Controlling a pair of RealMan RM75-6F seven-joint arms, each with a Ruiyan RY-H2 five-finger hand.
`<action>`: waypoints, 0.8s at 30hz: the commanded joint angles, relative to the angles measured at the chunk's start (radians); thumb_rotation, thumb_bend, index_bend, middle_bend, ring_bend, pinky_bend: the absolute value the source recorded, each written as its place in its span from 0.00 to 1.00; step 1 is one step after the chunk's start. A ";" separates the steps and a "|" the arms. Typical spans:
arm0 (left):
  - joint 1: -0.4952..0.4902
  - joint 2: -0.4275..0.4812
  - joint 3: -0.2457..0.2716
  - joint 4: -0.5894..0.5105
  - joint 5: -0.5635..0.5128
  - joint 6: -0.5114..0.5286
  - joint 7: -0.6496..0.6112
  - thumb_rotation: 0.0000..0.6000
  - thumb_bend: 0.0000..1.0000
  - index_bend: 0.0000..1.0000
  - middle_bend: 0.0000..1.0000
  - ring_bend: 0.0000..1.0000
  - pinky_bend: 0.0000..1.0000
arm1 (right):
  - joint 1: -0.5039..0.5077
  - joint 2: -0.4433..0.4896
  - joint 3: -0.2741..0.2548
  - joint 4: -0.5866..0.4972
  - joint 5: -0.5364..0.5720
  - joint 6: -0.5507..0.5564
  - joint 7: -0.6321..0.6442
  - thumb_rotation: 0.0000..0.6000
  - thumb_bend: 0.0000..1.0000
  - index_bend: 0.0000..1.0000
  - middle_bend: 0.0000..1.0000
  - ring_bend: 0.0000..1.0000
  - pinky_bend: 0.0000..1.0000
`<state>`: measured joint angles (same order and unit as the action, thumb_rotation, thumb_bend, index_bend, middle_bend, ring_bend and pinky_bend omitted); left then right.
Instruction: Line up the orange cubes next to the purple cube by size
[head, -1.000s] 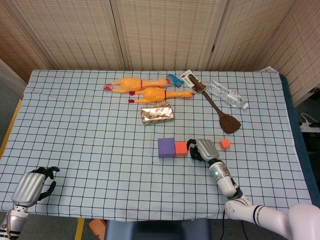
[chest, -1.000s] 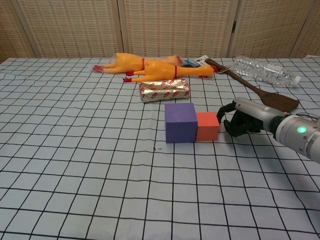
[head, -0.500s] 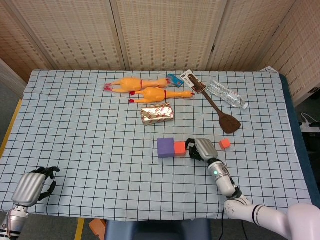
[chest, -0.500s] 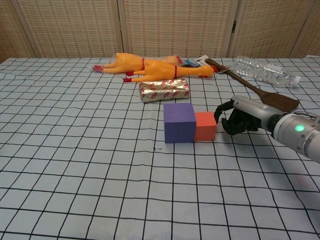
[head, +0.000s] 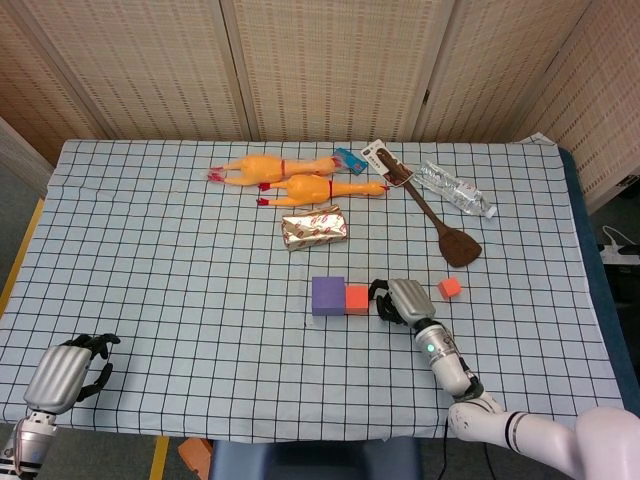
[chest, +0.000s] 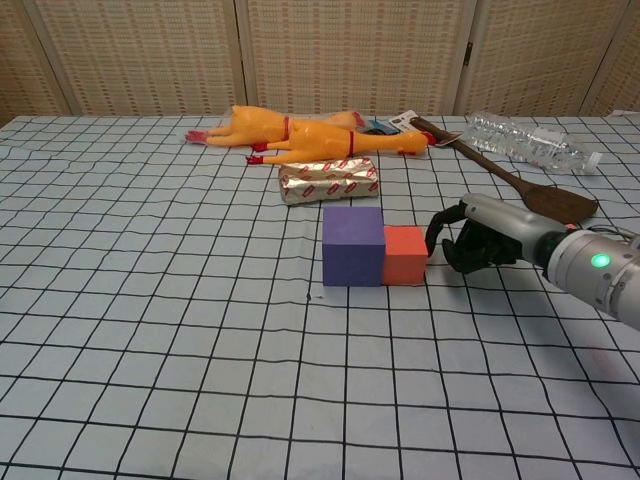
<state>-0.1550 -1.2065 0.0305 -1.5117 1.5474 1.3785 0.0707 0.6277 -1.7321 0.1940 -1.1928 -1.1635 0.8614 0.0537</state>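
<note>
Orange cube (chest: 405, 255) sits just beside right hand (chest: 478, 236), touching purple cube (chest: 353, 246).

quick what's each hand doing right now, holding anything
Left hand: fingers curled in, holding nothing, near the table's front left edge.
Right hand: fingers curled beside the larger orange cube, holding nothing; contact with it cannot be told.

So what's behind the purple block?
Behind the purple cube, farther back on the table, lies a shiny foil packet, and beyond that two rubber chickens. They lie apart from it. The checked cloth just behind the cube is hidden in the chest view.
</note>
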 joint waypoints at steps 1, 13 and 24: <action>0.000 0.000 0.000 0.000 0.000 0.000 0.000 1.00 0.45 0.36 0.50 0.40 0.55 | -0.021 -0.004 -0.002 0.015 -0.018 0.098 -0.080 1.00 0.63 0.44 0.97 0.95 0.93; 0.002 0.002 -0.002 -0.005 0.000 0.007 0.007 1.00 0.45 0.36 0.50 0.40 0.55 | -0.095 0.163 -0.041 -0.101 -0.050 0.233 -0.297 1.00 0.27 0.39 0.97 0.95 0.93; 0.003 0.002 -0.004 -0.009 -0.006 0.006 0.014 1.00 0.45 0.36 0.50 0.40 0.55 | -0.092 0.227 -0.053 -0.061 -0.013 0.147 -0.310 1.00 0.14 0.35 0.97 0.95 0.93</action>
<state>-0.1518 -1.2041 0.0265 -1.5207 1.5417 1.3845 0.0842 0.5352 -1.5068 0.1415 -1.2547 -1.1783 1.0104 -0.2555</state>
